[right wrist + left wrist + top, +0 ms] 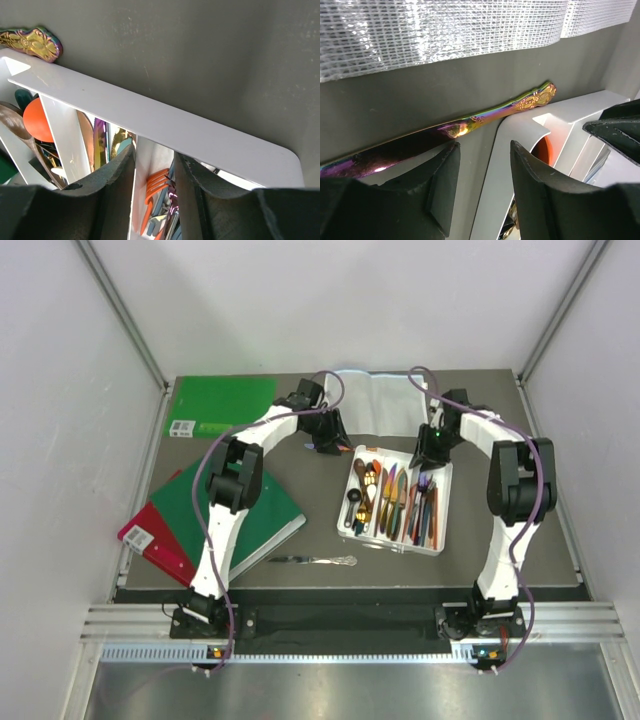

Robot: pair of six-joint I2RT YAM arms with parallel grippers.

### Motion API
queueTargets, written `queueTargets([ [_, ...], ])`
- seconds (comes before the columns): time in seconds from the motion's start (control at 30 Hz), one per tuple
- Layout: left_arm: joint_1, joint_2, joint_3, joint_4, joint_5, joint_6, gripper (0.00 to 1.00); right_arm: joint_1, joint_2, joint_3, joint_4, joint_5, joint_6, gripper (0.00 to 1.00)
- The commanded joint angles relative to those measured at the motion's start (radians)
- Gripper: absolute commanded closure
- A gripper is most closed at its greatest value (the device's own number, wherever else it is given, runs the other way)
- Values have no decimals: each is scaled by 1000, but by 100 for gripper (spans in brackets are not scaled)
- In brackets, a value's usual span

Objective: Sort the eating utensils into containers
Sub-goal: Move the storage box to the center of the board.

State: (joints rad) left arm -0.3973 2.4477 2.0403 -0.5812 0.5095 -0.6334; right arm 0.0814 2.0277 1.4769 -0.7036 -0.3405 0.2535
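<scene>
Dark tabletop [400, 570], near to far: one silver utensil [315, 560] lies loose by the front edge. The white tray [392, 544] beyond it already holds most pieces. Right end effector [155, 155], narrowly parted and empty, hovers over the tray's far wall. Left end effector [485, 155], moderately parted and empty, is poised at an iridescent utensil [470, 122] lying just outside the tray's far-left corner. Two pieces apparently remain unsorted.

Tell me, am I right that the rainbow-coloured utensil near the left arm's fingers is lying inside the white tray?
No: the rainbow-coloured utensil lies outside the white tray, on the dark table beside its corner. The left wrist view shows it.
</scene>
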Motion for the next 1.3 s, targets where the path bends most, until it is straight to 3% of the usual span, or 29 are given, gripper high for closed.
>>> queueTargets([
  [0.0,8,-15,30,-88,-146,23,49,-34,-57,-33,-88,126,-43,64],
  [0.27,20,7,103,-138,-247,11,50,-113,-50,-33,-93,238,-31,64],
  [0.9,29,0,118,-227,-243,54,50,-219,181,324,-103,337,9,64],
  [1.1,32,-26,80,-223,-223,70,49,-238,186,367,-109,285,-8,61],
  [1.27,38,-71,40,-163,-86,86,49,-223,45,277,-74,54,-22,58],
])
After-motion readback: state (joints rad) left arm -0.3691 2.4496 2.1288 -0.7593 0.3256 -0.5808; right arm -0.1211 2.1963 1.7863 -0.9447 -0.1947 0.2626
